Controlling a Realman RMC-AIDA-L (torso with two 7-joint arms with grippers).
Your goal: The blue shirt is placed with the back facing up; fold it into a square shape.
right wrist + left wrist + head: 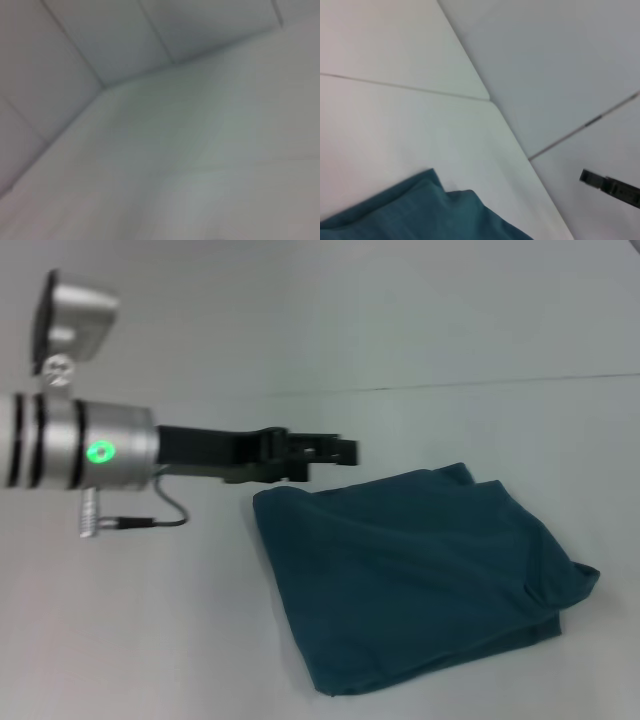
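Folded blue shirt (420,575) on white table (130,630) nr its front edge; left gripper (335,452) just beside shirt's far-left corner, jaws' state unclear.

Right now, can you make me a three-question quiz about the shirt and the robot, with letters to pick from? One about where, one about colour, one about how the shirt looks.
1. Where is the left pincer?
A. Beside the blue shirt's far left corner
B. Under the shirt
C. Off the table

2. What colour is the shirt?
A. Red
B. Dark teal-blue
C. Yellow

3. How does the shirt look?
A. Hanging from the pincer
B. Spread flat with both sleeves out
C. Folded into a roughly square bundle

Answers:
1. A, since the head view shows the black pincer reaching in from the left, level with that corner.
2. B, the fabric is plain dark teal-blue in the head and left wrist views.
3. C, layered edges show along its near and right sides.

The right pincer is in no view.
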